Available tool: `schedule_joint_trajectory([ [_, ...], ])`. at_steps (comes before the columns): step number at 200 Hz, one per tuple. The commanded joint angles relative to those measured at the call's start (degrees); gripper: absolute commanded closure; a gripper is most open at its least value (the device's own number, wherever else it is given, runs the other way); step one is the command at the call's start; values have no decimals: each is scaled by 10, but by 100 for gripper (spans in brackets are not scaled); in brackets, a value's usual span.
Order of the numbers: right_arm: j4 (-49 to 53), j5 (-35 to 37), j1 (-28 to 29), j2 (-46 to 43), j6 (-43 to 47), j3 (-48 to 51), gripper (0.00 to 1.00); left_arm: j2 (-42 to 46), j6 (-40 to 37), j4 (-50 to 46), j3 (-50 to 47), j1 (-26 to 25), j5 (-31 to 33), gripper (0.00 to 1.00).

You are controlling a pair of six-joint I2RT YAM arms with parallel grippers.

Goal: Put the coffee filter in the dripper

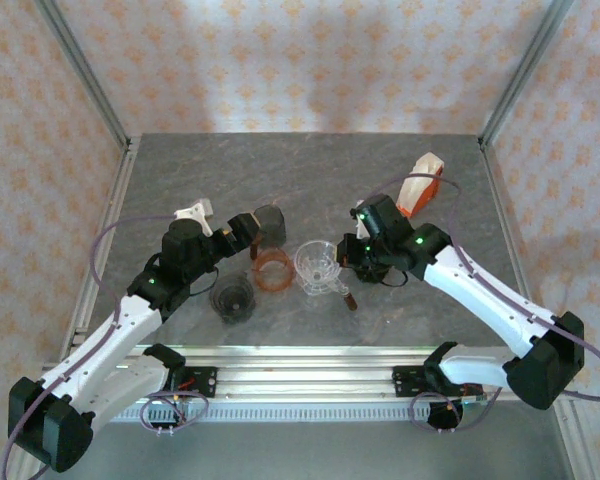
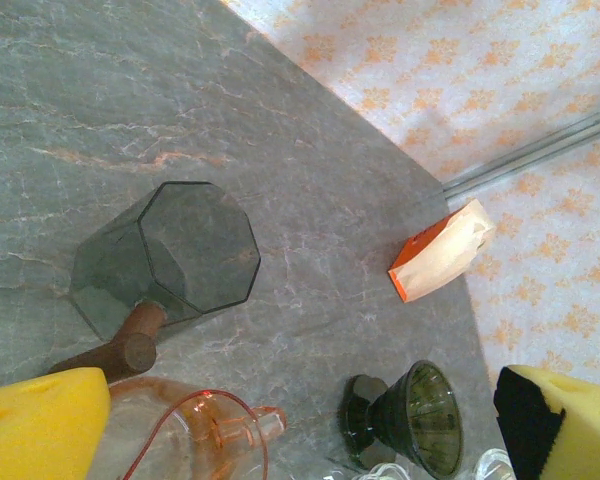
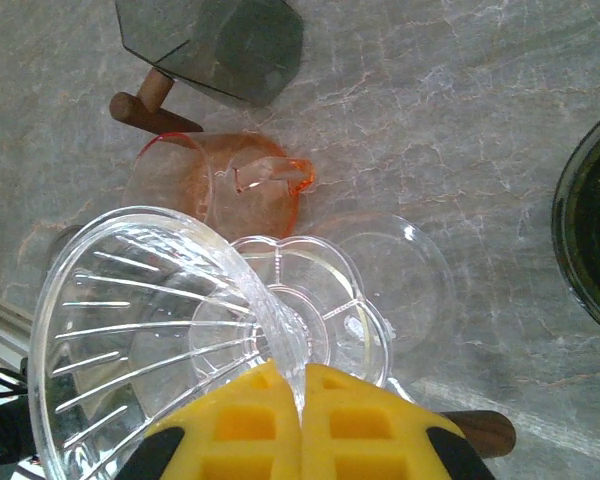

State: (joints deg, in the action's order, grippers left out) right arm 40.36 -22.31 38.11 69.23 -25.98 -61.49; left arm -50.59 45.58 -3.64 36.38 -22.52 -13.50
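The coffee filter pack [image 1: 420,185], white paper with an orange edge, lies at the back right of the table, also seen as the pack [image 2: 442,250] in the left wrist view. A clear ribbed dripper [image 1: 316,264] stands mid-table. My right gripper [image 1: 346,258] is shut on its rim; the right wrist view has the yellow pads [image 3: 240,425] pinching the clear dripper's wall [image 3: 150,320] at the gripper [image 3: 302,400]. My left gripper [image 1: 242,233] hovers open above the table, and between its fingers at the gripper [image 2: 300,440] there is only the table and drippers below, untouched.
An orange dripper [image 1: 273,270] sits left of the clear one. Behind it is a smoky grey dripper [image 1: 269,224] with a wooden handle. A dark dripper [image 1: 232,298] stands nearer the front. A dark green dripper [image 2: 412,420] shows in the left wrist view. Metal posts frame the table.
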Motion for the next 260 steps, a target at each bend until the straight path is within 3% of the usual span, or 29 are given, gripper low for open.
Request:
schedule_joint_trajectory([
  [1, 20, 8, 4, -11, -11, 9, 100, 6, 5, 6, -3, -4, -1, 0],
  [13, 17, 3, 4, -11, -12, 9, 92, 5, 4, 8, -2, -4, -2, 1],
  [31, 13, -1, 4, -11, -14, 9, 59, 4, 5, 10, -2, -4, -3, 1],
  [38, 13, 0, 4, -11, -15, 9, 51, 3, 5, 10, -2, -4, -5, 1],
  [72, 20, 26, 4, -32, -15, 0, 31, 3, 9, 13, -3, -4, -7, 0],
  [96, 31, 88, 4, -49, -13, -11, 31, -2, 13, 29, -8, -5, -22, 0],
  [137, 6, 287, -3, -61, 7, -14, 30, -15, 14, 40, -11, -7, -26, 1],
  [153, -4, 333, -19, -40, 22, -20, 30, -18, 16, 48, -11, -7, -26, 1],
  [172, 4, 313, -81, -5, 27, -42, 30, -31, 17, 50, -9, -8, -37, 1],
  [197, -56, 231, -202, 21, 12, -22, 30, -55, 21, 38, 0, -7, -59, 5],
  [224, -83, 225, -275, 60, 15, -28, 33, -76, 15, 36, 1, -8, -78, 10],
  [260, -97, 218, -343, 135, 12, -71, 50, -70, 5, 41, -2, -9, -74, 7],
])
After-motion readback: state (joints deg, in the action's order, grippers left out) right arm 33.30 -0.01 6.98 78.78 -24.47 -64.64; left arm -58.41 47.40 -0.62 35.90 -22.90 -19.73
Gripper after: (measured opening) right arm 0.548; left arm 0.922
